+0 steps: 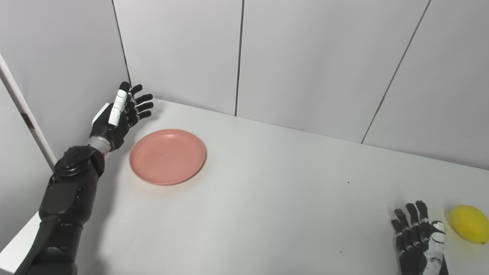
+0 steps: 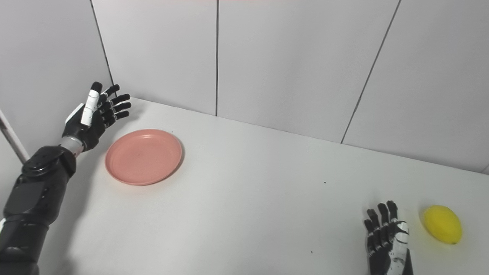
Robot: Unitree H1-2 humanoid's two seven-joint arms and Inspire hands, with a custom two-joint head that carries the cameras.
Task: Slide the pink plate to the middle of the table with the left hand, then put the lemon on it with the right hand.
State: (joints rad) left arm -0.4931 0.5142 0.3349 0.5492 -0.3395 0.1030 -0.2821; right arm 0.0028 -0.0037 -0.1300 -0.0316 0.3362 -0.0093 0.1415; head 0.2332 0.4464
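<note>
Right hand (image 2: 387,238) spread at table's (image 1: 267,198) near right edge, lemon (image 2: 442,224) just beside. Left hand (image 1: 121,114) spread, empty, beside pink plate (image 1: 167,156) near far left corner.

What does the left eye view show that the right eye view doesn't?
Only the left eye view: the white post by the left wall runs long across the corner, and the lemon sits at the picture's right edge. Only the right eye view: bare table beyond the lemon. Both: the pink plate at far left, empty, the left robot hand open beside it, the right robot hand open next to the lemon.
</note>
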